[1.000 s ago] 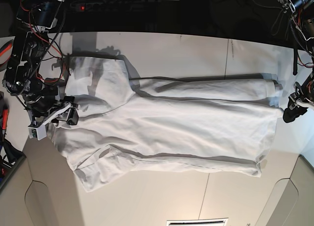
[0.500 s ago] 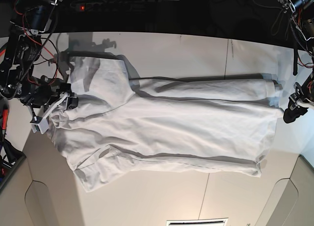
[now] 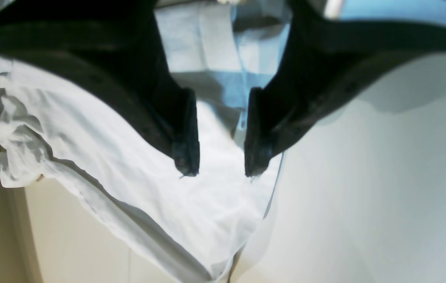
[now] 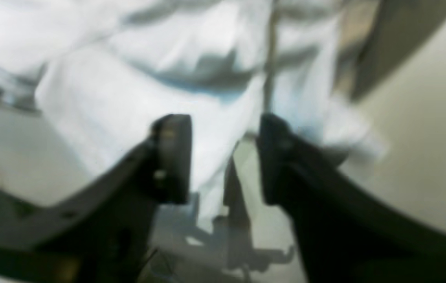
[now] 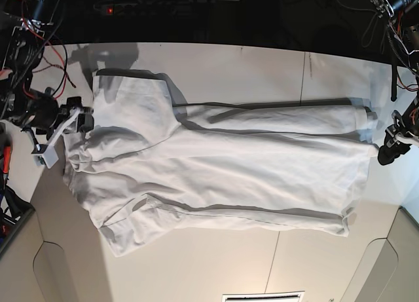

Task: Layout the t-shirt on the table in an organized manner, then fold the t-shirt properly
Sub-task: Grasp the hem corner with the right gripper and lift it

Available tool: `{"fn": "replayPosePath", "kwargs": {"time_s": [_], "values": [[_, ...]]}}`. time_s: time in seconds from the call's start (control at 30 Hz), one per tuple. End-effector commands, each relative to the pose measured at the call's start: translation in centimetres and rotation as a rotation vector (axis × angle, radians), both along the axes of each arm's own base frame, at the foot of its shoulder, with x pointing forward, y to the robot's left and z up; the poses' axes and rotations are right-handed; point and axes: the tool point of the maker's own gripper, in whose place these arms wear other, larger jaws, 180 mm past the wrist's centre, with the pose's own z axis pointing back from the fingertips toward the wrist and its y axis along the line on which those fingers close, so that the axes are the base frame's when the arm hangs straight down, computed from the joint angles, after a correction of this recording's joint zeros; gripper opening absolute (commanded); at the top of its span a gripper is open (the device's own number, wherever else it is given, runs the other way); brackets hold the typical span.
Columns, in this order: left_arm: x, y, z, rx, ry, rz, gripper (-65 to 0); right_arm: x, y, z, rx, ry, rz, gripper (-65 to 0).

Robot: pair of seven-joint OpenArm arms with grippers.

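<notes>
Base view looks straight down on the whole desk [image 5: 216,59] from overhead. Each wrist view sits close behind its own pincer. Left pincer [image 3: 221,171] appears at 3 o'clock in base, right pincer [image 4: 223,157] at 9 o'clock.

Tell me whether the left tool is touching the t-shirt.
Cannot tell. In the left wrist view the open left tool overlaps the t-shirt, but no contact or gap shows; in the base view it sits beside the hem.
</notes>
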Motion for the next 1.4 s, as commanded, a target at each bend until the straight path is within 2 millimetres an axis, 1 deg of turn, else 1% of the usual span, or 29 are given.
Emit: {"fn": "replayPosePath", "kwargs": {"time_s": [0.0, 0.17, 0.33, 0.43, 0.53, 0.67, 0.7, 0.73, 0.83, 0.87, 0.93, 1.03, 1.1, 1.37], "values": [[0.9, 1.0, 2.1, 0.026, -0.062, 0.002, -41.9, 0.1, 0.1, 0.9, 0.005, -0.037, 0.011, -44.2], [0.9, 1.0, 2.1, 0.026, -0.062, 0.001, -41.9, -3.6, 0.4, -0.5, 0.012, -0.003, 0.009, -44.2], [0.9, 0.9, 2.0, 0.025, -0.056, -0.002, -41.9, -7.2, 0.1, -2.5, 0.004, 0.018, -0.024, -44.2], [0.9, 0.9, 2.0, 0.025, -0.056, -0.002, -41.9, -8.2, -0.4, -3.2, -0.024, -0.007, -0.053, -44.2], [0.9, 0.9, 2.0, 0.025, -0.056, -0.002, -41.9, -7.8, -0.6, -3.0, -0.035, -0.069, -0.100, -44.2], [1.0, 0.8, 2.2, 0.014, -0.068, 0.002, -41.9, -6.4, -0.2, -2.5, -0.012, -0.113, -0.128, -43.3], [1.0, 0.8, 2.3, 0.014, -0.068, 0.002, -41.9, -6.1, -0.2, -2.5, -0.010, -0.119, -0.129, -41.2], [1.0, 0.8, 2.2, 0.014, -0.068, 0.002, -41.9, -5.7, -0.2, -2.5, -0.006, -0.124, -0.133, -37.4], [1.0, 0.9, 2.2, 0.015, -0.067, 0.001, -41.9, -4.9, -1.2, -3.3, -0.037, -0.125, -0.171, -21.4], [1.0, 0.8, 2.2, 0.015, -0.067, 0.001, -41.9, -4.9, -1.8, -3.8, -0.055, -0.114, -0.194, -20.3], [1.0, 0.9, 2.2, 0.015, -0.068, 0.002, -41.9, -5.2, -2.4, -4.9, -0.068, -0.077, -0.218, -20.3], [1.0, 0.9, 2.3, 0.014, -0.070, 0.002, -42.0, -5.6, -2.4, -6.3, -0.048, -0.037, -0.232, -20.4], [1.1, 0.8, 2.4, 0.006, -0.079, 0.005, -41.9, -5.7, -2.1, -6.9, -0.022, -0.024, -0.244, -20.5], [1.1, 0.8, 2.5, 0.003, -0.081, 0.006, -42.0, -5.4, -1.1, -6.8, 0.032, -0.031, -0.217, -20.5]]}}
